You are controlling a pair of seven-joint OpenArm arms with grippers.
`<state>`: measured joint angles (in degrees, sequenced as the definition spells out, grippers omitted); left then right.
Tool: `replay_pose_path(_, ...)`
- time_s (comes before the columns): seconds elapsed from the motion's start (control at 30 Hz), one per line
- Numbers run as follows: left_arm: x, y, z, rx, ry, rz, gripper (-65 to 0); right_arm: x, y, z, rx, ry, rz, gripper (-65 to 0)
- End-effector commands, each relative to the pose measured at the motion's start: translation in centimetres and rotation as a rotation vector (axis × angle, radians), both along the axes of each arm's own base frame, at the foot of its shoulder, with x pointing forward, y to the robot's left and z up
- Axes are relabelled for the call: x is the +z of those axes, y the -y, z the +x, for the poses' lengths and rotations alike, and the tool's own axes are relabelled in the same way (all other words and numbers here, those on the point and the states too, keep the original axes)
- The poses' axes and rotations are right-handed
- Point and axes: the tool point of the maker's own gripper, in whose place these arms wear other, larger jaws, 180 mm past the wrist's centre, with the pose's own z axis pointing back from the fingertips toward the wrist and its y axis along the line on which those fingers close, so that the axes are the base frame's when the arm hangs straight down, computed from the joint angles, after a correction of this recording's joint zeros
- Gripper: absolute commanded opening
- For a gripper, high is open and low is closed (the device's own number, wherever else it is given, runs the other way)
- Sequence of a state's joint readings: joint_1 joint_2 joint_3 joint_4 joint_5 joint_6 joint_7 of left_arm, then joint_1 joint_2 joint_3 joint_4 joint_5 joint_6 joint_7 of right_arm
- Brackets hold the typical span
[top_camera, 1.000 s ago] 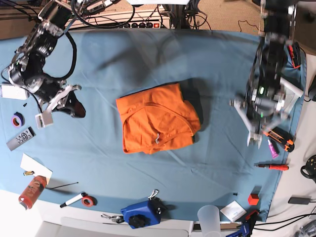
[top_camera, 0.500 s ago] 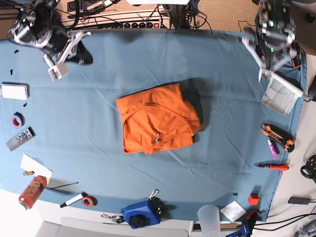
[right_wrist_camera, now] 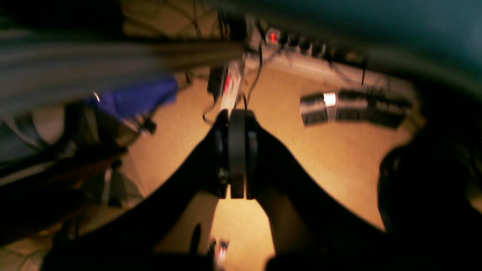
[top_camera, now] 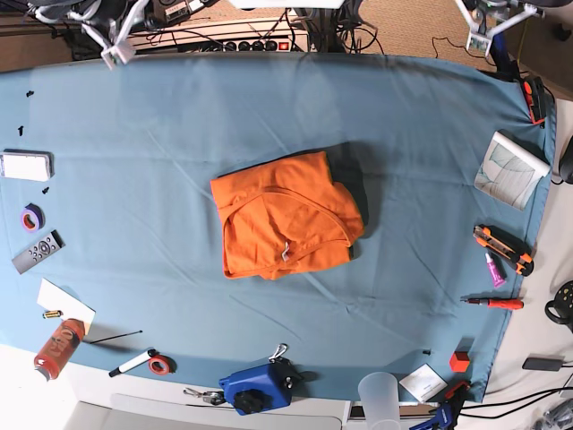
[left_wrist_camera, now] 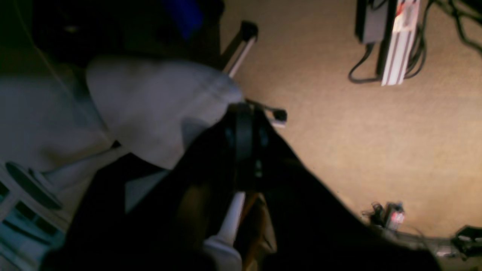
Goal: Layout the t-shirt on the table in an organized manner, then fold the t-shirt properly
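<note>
The orange t-shirt [top_camera: 286, 224] lies folded into a compact rectangle in the middle of the table [top_camera: 179, 134], which is covered with blue-teal cloth. Both arms are pulled back beyond the table's far edge. Only a bit of my right gripper [top_camera: 115, 38] shows at the top left of the base view, and a bit of my left gripper [top_camera: 489, 25] at the top right. In the left wrist view my left gripper [left_wrist_camera: 244, 124] is shut and empty over the brown floor. In the right wrist view my right gripper [right_wrist_camera: 236, 128] is shut and empty too.
On the left edge lie a white box [top_camera: 25, 166], purple tape [top_camera: 33, 216], a remote [top_camera: 38, 251] and an orange can [top_camera: 58, 348]. At the front are a blue device [top_camera: 258, 387] and a plastic cup [top_camera: 380, 392]. On the right lie a booklet [top_camera: 510, 170], a cutter [top_camera: 504, 249] and a screwdriver [top_camera: 494, 303].
Both arms have drawn back from over the table to beyond its far edge and are nearly out of the base view. The folded t-shirt has not moved.
</note>
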<state>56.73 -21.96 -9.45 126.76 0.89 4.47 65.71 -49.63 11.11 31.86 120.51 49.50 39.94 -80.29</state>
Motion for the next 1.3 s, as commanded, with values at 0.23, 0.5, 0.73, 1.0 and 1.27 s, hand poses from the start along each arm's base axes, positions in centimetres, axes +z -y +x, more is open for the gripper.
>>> replay_pose_path(0.23,-3.3,-2.2,-6.0,0.042,-0.186,0.044,-65.0,-3.4,1.9,-5.3,-0.11,-0.195,0.023,-65.0)
replay_pose_path(0.5,-9.6,-0.6,-10.4,0.11,-0.362,-0.146,-65.0,-7.6,4.0,-9.4,-0.159,-0.397,-0.007,-65.0)
replay_pose_path(0.73,-15.5,0.4,-11.5,0.204,-0.415,-0.24,-65.0,-12.8,5.0,-10.6,0.051,-0.535,-0.079,-65.0)
replay_pose_path(1.0,-20.6,3.0,-7.7,0.235,-0.275,-0.381,-65.0,-18.2,4.6,-7.8,0.206,-0.495,-0.118,-65.0)
replay_pose_path(1.27,-23.6,3.5,-4.0,0.31,0.023,-0.345,-65.0,-23.0,1.1,-4.8,0.379,-0.35,-0.091,-65.0)
